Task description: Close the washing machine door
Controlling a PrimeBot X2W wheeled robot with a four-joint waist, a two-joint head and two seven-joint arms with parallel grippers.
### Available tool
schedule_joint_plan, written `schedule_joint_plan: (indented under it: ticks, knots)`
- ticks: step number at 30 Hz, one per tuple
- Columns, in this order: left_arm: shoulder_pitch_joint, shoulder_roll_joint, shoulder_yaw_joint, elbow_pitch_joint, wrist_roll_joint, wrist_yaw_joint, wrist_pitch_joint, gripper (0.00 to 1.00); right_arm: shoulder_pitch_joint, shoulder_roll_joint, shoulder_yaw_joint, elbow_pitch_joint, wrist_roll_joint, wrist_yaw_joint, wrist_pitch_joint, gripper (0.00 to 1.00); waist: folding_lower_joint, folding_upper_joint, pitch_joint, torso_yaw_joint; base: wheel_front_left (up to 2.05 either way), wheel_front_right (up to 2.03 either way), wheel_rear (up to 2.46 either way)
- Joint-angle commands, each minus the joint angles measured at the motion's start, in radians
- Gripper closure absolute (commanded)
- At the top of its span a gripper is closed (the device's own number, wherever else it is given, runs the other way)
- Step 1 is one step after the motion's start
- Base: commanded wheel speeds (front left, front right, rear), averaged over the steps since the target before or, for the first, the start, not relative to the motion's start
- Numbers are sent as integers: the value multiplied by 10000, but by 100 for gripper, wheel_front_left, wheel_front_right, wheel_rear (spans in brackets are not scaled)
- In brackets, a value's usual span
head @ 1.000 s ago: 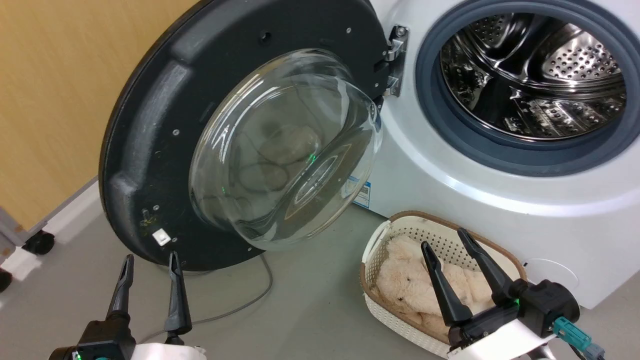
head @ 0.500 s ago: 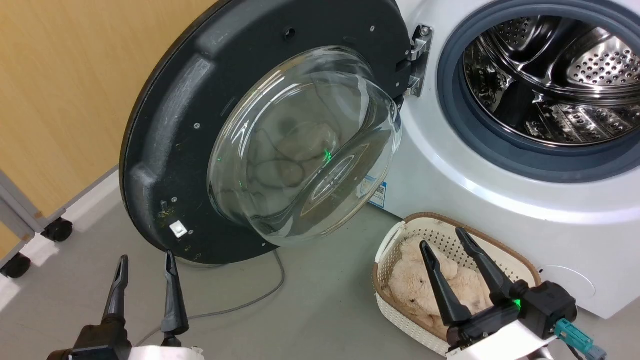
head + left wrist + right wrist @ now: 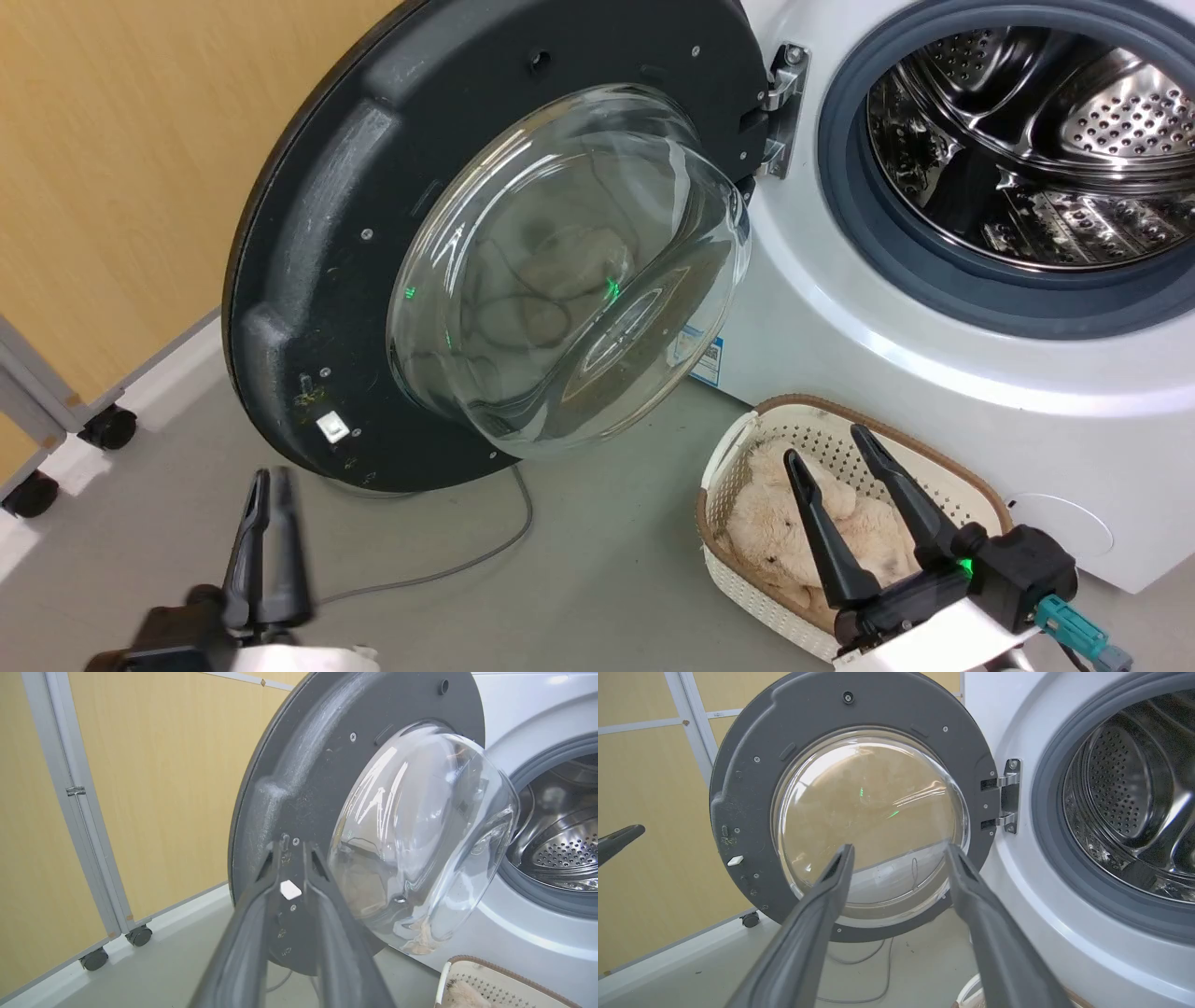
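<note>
- Nearest us, the left claw [image 3: 269, 476] hangs low over the grey floor [image 3: 597, 579]. Its two long dark fingers are drawn close together. The head view blurs them, but the left wrist view shows a narrow gap with nothing pinched in it.
- In that wrist view the left claw [image 3: 290, 847] points at the lower outer rim of the door, near a small white catch. We judge that it is short of touching.
- The right claw [image 3: 826, 443] is spread wide and empty. It hovers above a small cream perforated plastic laundry basket [image 3: 738, 569] that holds a beige plush toy [image 3: 775, 532].
- A thin grey cable [image 3: 467, 560] loops over the floor between the left claw and the door.
- Beyond it stands the large round black plastic washing machine door [image 3: 317, 233], with its bulging clear glass bowl [image 3: 560, 280]. It is swung fully out on its metal hinge [image 3: 780, 103], with the inner face towards us.
- To the door's right is the big white front-loading washing machine [image 3: 840, 327]. Its grey-gasketed steel drum opening [image 3: 1027, 159] is uncovered.
- Farthest back is a yellow wood-look panel wall [image 3: 112, 168].
- As we judge it, nothing of the closing is done: the door is wide open and no claw is on it. What is left is to reach the door's free edge, push it round on the hinge and press it home over the drum opening.
</note>
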Motion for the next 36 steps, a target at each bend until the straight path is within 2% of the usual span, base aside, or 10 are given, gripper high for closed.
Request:
schedule_joint_plan:
  ticks: [1,5,9,13,19,25,27,31,36]
  knots:
    - [18,-11,96,-117,-75,-21,-55,100,-74,-48,-13,-6,4,6,-47,0,0,0,7,-4,0,0,0]
    - [-235,58,530,-469,-159,-210,-55,100,32,-51,-123,-74,-37,6,-47,0,0,0,45,-27,0,0,0]
    - [-778,438,1116,-795,-329,-733,-55,100,211,-55,-420,-240,-111,6,-47,0,0,0,183,-48,0,0,0]
    - [-1451,1200,1731,-457,-643,-1282,-55,100,453,-78,-709,-495,-233,6,-47,0,0,0,377,-67,0,0,0]
    - [-3055,2612,2363,1300,-1808,-1772,303,100,690,-103,-959,-829,-419,6,-47,0,0,0,759,-290,0,0,0]
    - [-4729,3565,2546,3739,-4513,-1968,1459,100,445,-230,-824,-886,-481,6,-47,0,0,0,1178,-685,0,0,0]
    - [-5210,3671,2559,4468,-5974,-1975,2148,100,367,-265,-823,-881,-489,6,-47,0,0,0,1282,-783,0,0,0]
    - [-6188,3662,3312,5847,-9076,-1979,3938,100,254,-336,-858,-890,-499,6,-47,0,0,0,1450,-967,0,0,0]
    - [-6688,3932,3532,6645,-11328,-1981,6379,100,227,-415,-890,-892,-502,6,-47,0,0,0,1547,-1139,0,0,0]
